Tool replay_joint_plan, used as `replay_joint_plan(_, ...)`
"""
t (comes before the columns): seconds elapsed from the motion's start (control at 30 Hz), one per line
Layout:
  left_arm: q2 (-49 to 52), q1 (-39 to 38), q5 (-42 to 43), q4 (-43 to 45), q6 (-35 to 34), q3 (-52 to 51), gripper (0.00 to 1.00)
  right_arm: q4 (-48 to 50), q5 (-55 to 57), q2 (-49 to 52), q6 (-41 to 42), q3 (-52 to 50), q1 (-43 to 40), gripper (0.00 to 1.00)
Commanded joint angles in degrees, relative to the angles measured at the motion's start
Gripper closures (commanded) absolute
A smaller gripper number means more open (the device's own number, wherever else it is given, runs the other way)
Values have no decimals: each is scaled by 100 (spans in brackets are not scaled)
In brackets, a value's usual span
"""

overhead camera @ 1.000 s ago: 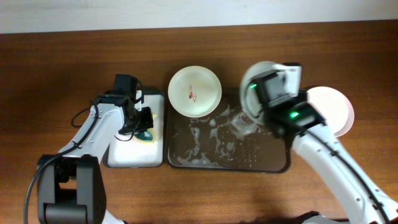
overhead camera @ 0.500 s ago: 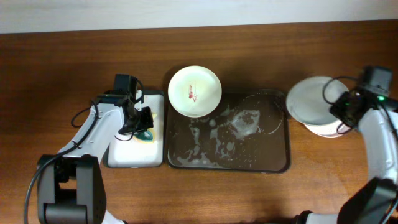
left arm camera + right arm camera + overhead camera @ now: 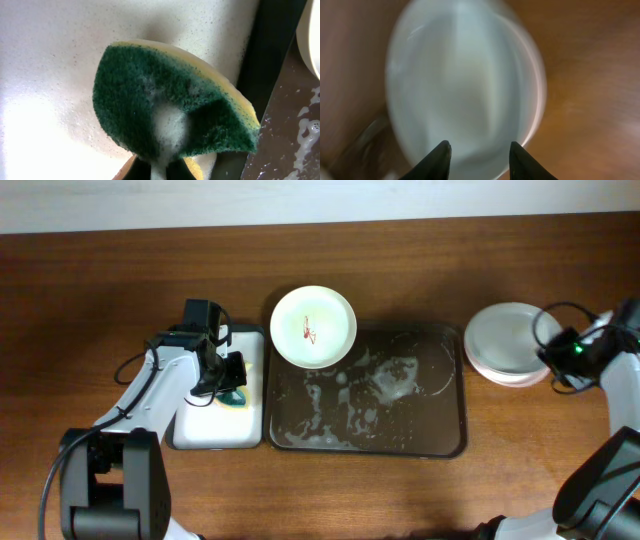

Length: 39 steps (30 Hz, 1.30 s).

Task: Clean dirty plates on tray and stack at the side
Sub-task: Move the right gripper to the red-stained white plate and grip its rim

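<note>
One dirty plate (image 3: 313,327), pale with a red squiggle at its centre, rests on the far-left corner of the dark soapy tray (image 3: 440,442). Two plates lie stacked (image 3: 508,342) on the table right of the tray, the pale mint one on top (image 3: 465,85). My right gripper (image 3: 562,356) hovers at the stack's right edge, jaws open (image 3: 480,147) with nothing between them; this view is blurred. Over the small white tray (image 3: 205,430), my left gripper (image 3: 228,383) is shut on a foamy green-and-yellow sponge (image 3: 170,110).
The tray's floor holds only water and suds (image 3: 385,380). The white tray's black rim (image 3: 270,60) lies close against the dark tray. Bare wooden table (image 3: 120,270) surrounds both trays. A cable loops above the right wrist (image 3: 560,310).
My right arm swung from above the tray to the right side with the mint plate, set it on the other plate there and opened. The left arm has stayed still.
</note>
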Motion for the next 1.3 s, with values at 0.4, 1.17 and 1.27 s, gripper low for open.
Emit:
replay_joint_plan(0.4,31,33,61,9,44,-33,100,498,-109,-9,-1207,240,3021,61)
replay_joint_plan(1.17,31,33,59,63,44,-33,100,358,181,1019,-1912,2017,4382,51)
replay_joint_plan(1.27,31,33,59,72,44,-33,100,570,184,1427,-1869,2017,4524,51)
